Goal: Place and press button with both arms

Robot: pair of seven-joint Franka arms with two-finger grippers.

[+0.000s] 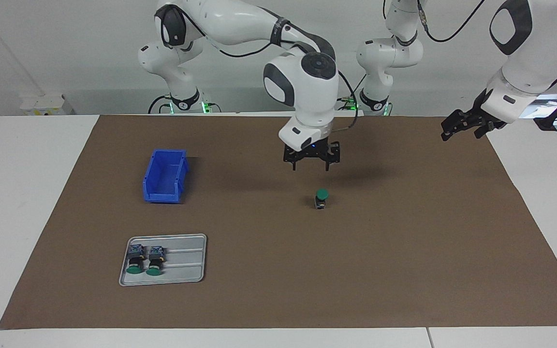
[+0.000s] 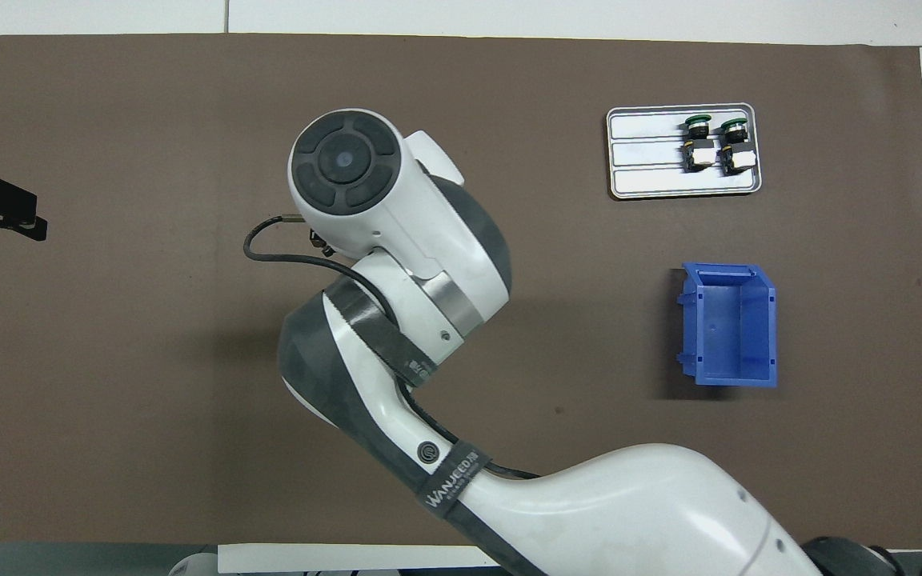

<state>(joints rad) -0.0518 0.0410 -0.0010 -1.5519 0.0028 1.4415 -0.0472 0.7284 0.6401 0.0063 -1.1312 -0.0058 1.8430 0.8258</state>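
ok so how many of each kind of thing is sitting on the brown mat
green-capped push-button switches: 3 (one standing on the mat, two lying in the tray)
grey metal tray: 1
blue plastic bin: 1
total: 5

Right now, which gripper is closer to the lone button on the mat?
Right. The right gripper is moving, open, well above the button, which stands upright on the mat. The left gripper waits open in the air at the left arm's end of the table.

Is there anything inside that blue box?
No, the blue box is empty: its bare blue floor shows from above, and the spare buttons lie on the metal tray.
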